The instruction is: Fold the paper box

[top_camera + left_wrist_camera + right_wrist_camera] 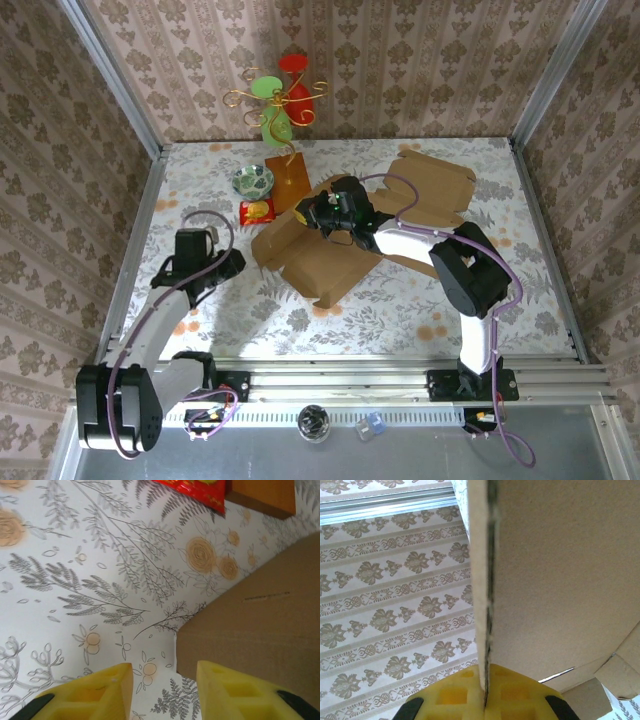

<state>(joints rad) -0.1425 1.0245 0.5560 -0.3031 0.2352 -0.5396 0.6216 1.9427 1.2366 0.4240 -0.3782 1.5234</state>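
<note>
I am working over the flowered table (380, 310), where the paper box (325, 270) is lying half-formed near the middle, a little right of centre, between my two arms and just in front of the red packet (257, 210). My right gripper (485, 682) is pressing together on the edge of one raised flap (560, 580), the cardboard running straight up from between its pads. I am judging this to be the step of standing a wall up along its crease. To do it well, I am planning to swing that flap in an arc about the fold line rather than dragging it, since a sideways pull would likely slide the light box across the cloth. My left gripper (162, 675) is hanging low at the box's corner (182, 632), spread with nothing between its tips, one finger (235, 690) over the cardboard and the other over the cloth. I am thinking of resting it on the base panel near the crease as a hold-down, lightly enough that the thin card is not buckling.
</note>
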